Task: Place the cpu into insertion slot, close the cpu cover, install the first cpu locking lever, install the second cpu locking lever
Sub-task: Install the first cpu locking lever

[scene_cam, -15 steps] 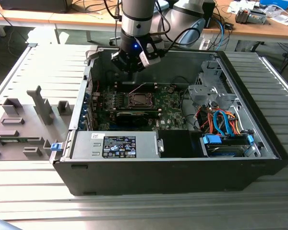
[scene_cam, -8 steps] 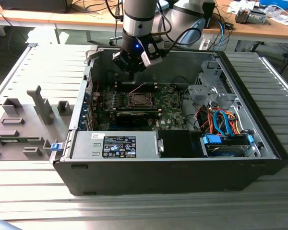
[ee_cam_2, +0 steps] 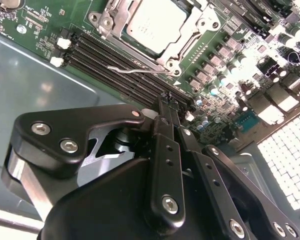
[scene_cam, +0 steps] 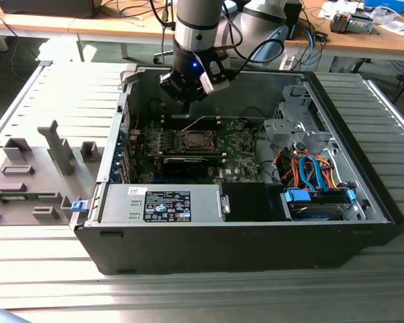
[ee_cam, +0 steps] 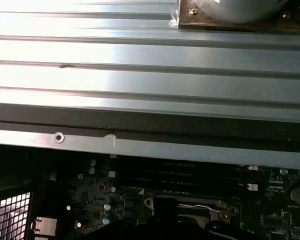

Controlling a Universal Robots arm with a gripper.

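With the cpu [ee_cam_2: 157,25] seated under its cpu cover [ee_cam_2: 185,47], I'd press my closed, empty gripper [ee_cam_2: 166,100] squarely onto the wire locking lever [ee_cam_2: 132,70] (it's springy).

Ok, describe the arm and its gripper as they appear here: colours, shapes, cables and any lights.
In the exterior view the arm is a silver-grey cylinder with a black wrist section carrying a small blue light. Black cables loop off its side. In the second wrist view the gripper is matt black, built of rounded plates and flat linkage bars fastened with silver screws, narrowing to slim black jaws closed together.
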